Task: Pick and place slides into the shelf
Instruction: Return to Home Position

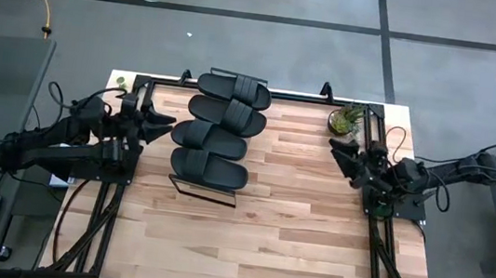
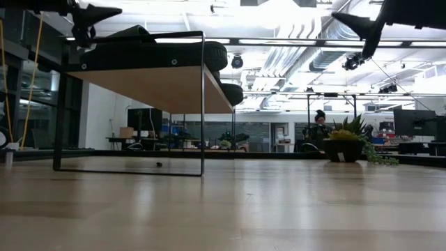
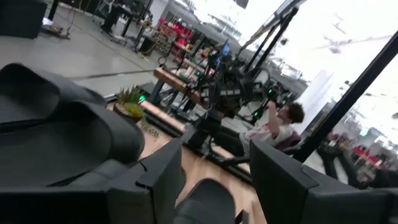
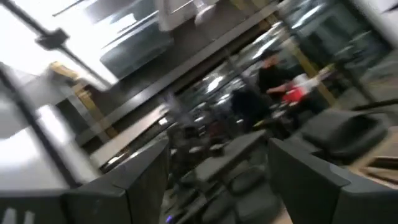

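Note:
Several black slides (image 1: 219, 126) lie side by side in a row on the light-wood shelf (image 2: 164, 78), which stands on its thin black frame (image 2: 203, 104) on the table. They also show in the left wrist view (image 3: 56, 134). My left gripper (image 1: 164, 120) is open and empty, just left of the row, raised above the table (image 2: 97, 12). My right gripper (image 1: 336, 147) is open and empty at the table's right side, far from the shelf.
A small potted plant (image 1: 346, 119) stands at the table's far right corner, close to my right gripper. The slatted wooden tabletop (image 1: 256, 233) stretches bare toward the near edge. People sit in the room beyond the table (image 2: 319, 125).

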Controlling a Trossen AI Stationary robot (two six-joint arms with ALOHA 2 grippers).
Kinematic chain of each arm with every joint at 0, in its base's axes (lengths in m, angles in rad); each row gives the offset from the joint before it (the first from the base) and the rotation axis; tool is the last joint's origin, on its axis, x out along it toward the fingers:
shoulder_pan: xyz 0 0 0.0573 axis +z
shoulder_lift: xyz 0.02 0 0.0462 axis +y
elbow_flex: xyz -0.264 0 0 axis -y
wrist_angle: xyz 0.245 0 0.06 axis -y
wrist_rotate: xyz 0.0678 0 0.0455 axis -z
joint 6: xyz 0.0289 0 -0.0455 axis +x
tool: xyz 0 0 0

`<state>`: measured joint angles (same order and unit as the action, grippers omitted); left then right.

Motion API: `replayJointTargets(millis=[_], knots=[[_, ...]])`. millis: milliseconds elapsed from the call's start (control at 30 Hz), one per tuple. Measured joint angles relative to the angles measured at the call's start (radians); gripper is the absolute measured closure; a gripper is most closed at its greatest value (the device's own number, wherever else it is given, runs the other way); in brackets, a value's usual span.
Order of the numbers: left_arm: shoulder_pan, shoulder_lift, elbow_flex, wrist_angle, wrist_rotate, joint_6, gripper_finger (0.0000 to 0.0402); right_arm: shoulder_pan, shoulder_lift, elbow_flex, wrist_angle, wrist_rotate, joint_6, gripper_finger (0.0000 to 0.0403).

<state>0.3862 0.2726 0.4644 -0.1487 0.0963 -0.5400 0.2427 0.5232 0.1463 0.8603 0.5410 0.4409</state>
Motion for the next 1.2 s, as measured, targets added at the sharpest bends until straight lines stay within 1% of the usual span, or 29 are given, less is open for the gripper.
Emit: replayJointTargets(millis=[67, 200, 267, 333, 500, 567, 700, 800, 867, 900, 967, 1067, 1133, 1200], knots=[[0.000, 0.000, 0.000, -0.014, 0.004, 0.019, 0.0229, -0.004, 0.000, 0.000, 0.005, 0.072, -0.006, 0.0144], [0.000, 0.000, 0.000, -0.011, 0.005, 0.136, 0.0227, -0.007, -0.001, 0.000, 0.031, 0.195, -0.030, 0.0144], [0.000, 0.000, 0.000, -0.012, 0.005, 0.184, 0.0227, -0.007, 0.000, 0.000, 0.047, 0.207, -0.106, 0.0144], [0.000, 0.000, 0.000, -0.001, 0.004, 0.216, 0.0228, -0.007, 0.000, 0.000, 0.081, 0.150, -0.211, 0.0145], [0.000, -0.001, 0.000, 0.075, 0.001, 0.280, 0.0229, -0.007, -0.002, 0.000, 0.281, -0.079, -0.464, 0.0144], [0.000, 0.000, 0.000, 0.072, 0.020, 0.318, 0.0229, -0.007, -0.002, 0.000, 0.334, -0.113, -0.503, 0.0144], [0.000, -0.001, -0.011, 0.090, 0.023, 0.329, 0.0229, -0.007, -0.002, -0.010, 0.337, -0.119, -0.498, 0.0144], [0.000, -0.009, -0.070, 0.174, 0.027, 0.283, 0.0229, -0.007, -0.002, -0.081, 0.380, -0.156, -0.456, 0.0144], [0.000, -0.019, -0.128, 0.267, 0.027, 0.241, 0.0229, -0.007, 0.000, -0.138, 0.450, -0.186, -0.430, 0.0145], [0.000, -0.025, -0.157, 0.320, 0.032, 0.227, 0.0229, -0.007, -0.001, -0.132, 0.462, -0.194, -0.426, 0.0145], [0.000, -0.037, -0.213, 0.429, 0.070, 0.225, 0.0229, -0.007, -0.007, -0.124, 0.466, -0.212, -0.441, 0.0145], [0.000, -0.036, -0.275, 0.586, 0.143, 0.249, 0.0229, -0.007, -0.009, -0.130, 0.519, -0.243, -0.462, 0.0145], [-0.001, -0.036, -0.302, 0.654, 0.153, 0.261, 0.0229, -0.007, -0.008, -0.137, 0.545, -0.263, -0.467, 0.0145], [0.000, -0.036, -0.315, 0.668, 0.155, 0.267, 0.0229, -0.007, -0.008, -0.137, 0.532, -0.262, -0.467, 0.0145]])
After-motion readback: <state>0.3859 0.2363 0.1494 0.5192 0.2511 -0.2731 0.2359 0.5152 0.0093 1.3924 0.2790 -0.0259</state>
